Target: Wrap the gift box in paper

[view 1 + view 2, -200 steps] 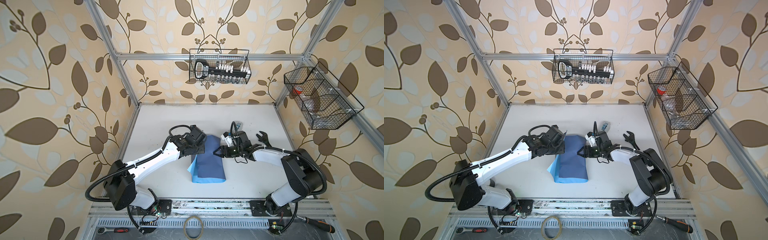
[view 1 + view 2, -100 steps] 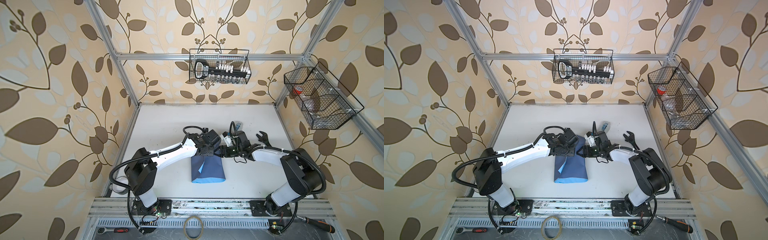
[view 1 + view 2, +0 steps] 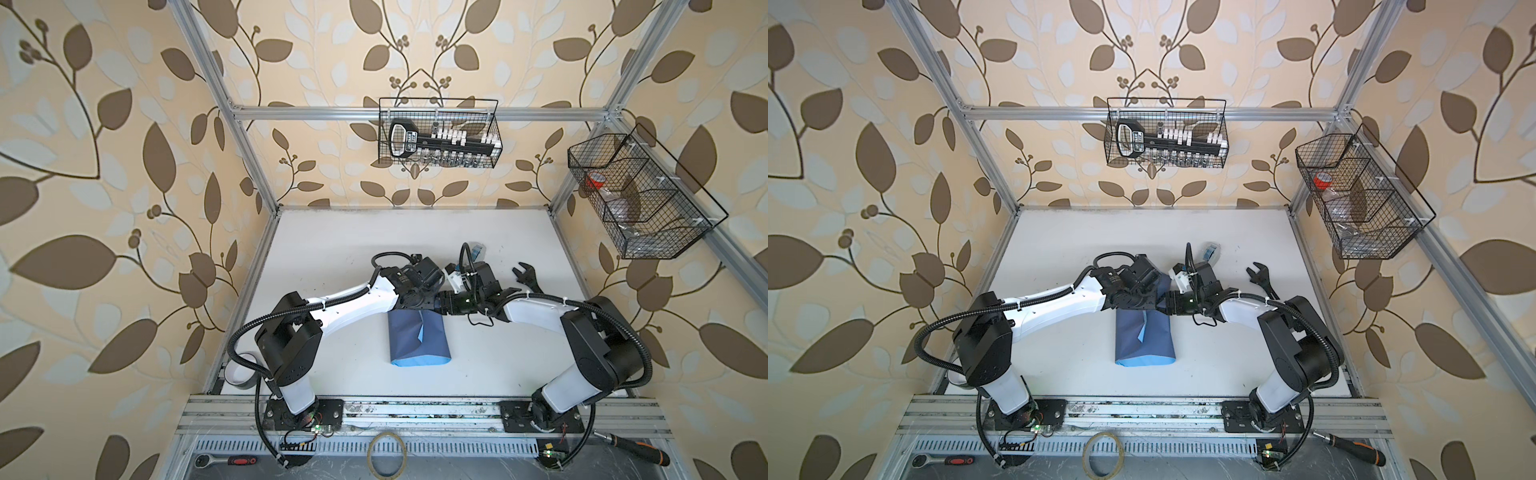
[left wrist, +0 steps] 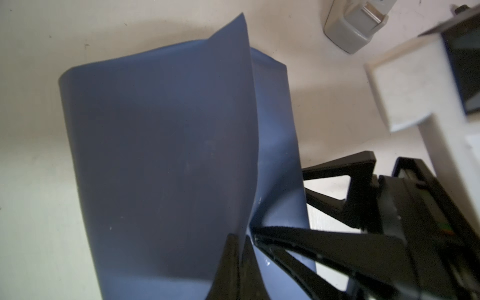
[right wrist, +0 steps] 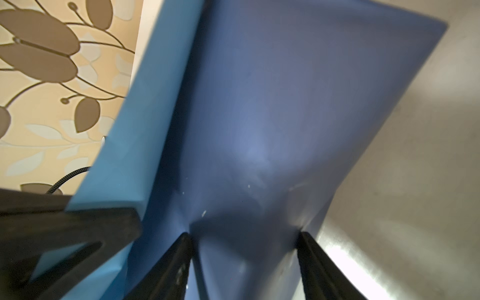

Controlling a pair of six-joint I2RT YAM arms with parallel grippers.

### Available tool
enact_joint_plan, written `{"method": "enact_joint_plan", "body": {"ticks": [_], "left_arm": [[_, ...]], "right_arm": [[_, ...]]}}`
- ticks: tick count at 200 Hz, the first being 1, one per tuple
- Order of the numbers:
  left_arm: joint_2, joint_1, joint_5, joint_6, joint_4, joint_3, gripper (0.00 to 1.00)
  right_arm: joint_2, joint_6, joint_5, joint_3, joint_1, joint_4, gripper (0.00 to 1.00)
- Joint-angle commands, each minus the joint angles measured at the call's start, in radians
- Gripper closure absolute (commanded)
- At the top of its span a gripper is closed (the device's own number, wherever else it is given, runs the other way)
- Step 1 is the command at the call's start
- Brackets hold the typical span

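Centrally on the white tabletop [image 3: 498,365] lies the large thin sheet of paper [image 3: 419,340], matte slate-blue outside with sky-blue showing at the near end and along 1 seam. It is folded into a flattened tube, and its long axis runs from the far side toward the arm bases. The 2 grippers meet about midway along it.

Left gripper [image 4: 246,233]: jaws together, pinching the edge of the loose upper flap.

Right gripper [image 5: 244,233]: jaws apart yet clamped across a paper-covered bulk, with creases at each fingertip.

The dark navy cardboard gift box is hidden, presumably that bulk. Judged next: the flap must be drawn across the tube's short axis, toward the right arm's side.
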Motion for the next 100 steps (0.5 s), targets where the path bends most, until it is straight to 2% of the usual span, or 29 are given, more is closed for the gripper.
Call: {"method": "enact_joint_plan", "body": {"ticks": [1, 62, 88, 100], "left_arm": [[-0.003, -0.006, 0.019, -0.026, 0.055, 0.029, 1.00], [-0.031, 0.042, 0.175, -0.110, 0.270, -0.090, 1.00], [-0.057, 0.048, 0.180, -0.135, 0.352, -0.158, 1.00], [-0.070, 0.051, 0.182, -0.184, 0.397, -0.193, 1.00]], "right_arm": [[0.075, -0.019, 0.155, -0.072, 0.015, -0.171, 0.36], [0.068, -0.003, 0.150, -0.086, 0.009, -0.150, 0.37], [0.067, -0.001, 0.153, -0.093, 0.006, -0.144, 0.37], [0.067, 0.002, 0.155, -0.094, 0.005, -0.143, 0.37]]}}
